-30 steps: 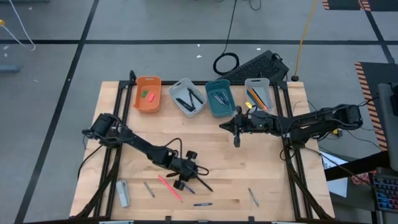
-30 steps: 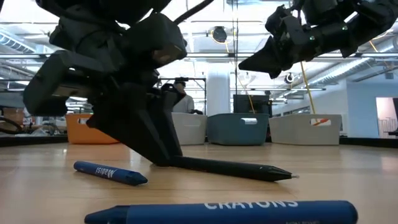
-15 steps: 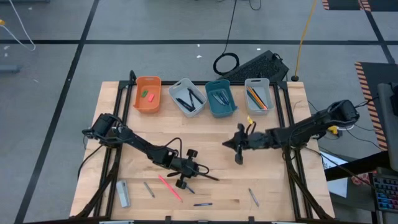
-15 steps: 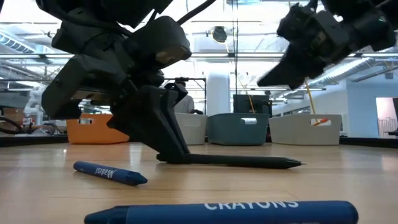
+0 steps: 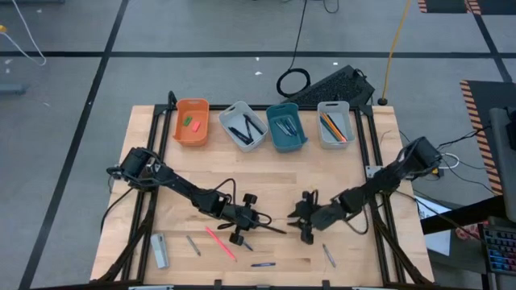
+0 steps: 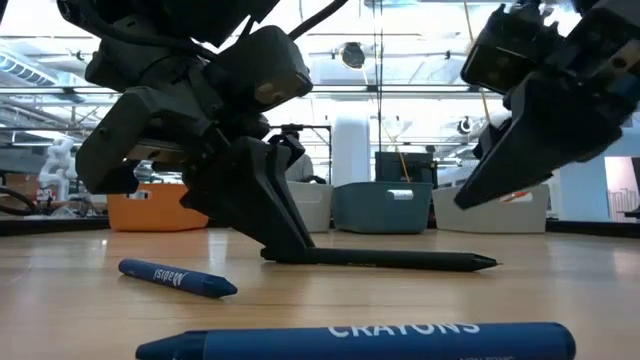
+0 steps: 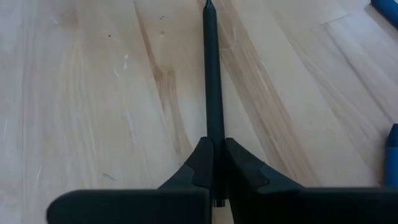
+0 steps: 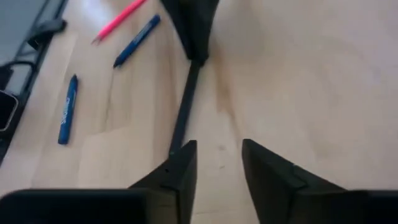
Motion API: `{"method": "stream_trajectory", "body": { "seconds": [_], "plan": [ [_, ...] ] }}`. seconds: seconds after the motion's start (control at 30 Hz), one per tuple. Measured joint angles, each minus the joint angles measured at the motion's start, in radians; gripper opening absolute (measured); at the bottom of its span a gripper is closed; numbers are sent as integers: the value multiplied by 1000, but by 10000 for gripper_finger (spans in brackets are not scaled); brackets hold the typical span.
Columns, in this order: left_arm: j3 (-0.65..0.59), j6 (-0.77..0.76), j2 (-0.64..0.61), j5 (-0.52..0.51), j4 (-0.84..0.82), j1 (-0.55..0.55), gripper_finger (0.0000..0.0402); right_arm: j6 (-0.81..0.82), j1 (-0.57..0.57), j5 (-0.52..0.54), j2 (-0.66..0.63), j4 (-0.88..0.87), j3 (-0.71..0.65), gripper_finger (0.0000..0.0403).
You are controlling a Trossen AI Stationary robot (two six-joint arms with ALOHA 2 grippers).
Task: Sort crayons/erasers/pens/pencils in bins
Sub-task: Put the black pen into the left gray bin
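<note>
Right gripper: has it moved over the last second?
Yes. The right gripper left the teal bin at the back, coming toward the table's front.

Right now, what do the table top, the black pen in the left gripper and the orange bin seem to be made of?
Table top: wood, probably sealed butcher block; grain and plank seams show. Black pen, clamped in the left gripper: smooth matte barrel, likely plastic, though coated metal is possible. Orange bin: probably moulded plastic, with even colour and rounded corners.

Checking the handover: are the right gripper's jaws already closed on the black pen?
No: in the right wrist view the right gripper is open, its jaws apart above the table, near the black pen.
</note>
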Motion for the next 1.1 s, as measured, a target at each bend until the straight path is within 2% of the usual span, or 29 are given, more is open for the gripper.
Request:
{"method": "stream_trajectory", "body": {
  "seconds": [0.17,0.37,0.73,0.93,1.1],
  "plan": [
    [0,-4,0,-4,3,0,21,20,40,1,93,-54,96,144],
    [-1,-9,0,-5,4,0,19,42,61,7,159,-82,156,130],
    [-2,-26,2,-8,21,7,25,43,66,58,248,-308,299,124],
    [-4,-27,3,-13,39,9,25,88,55,80,249,-381,301,94],
    [-4,-30,4,-22,45,13,26,64,52,61,250,-385,302,61]
  ]
}}
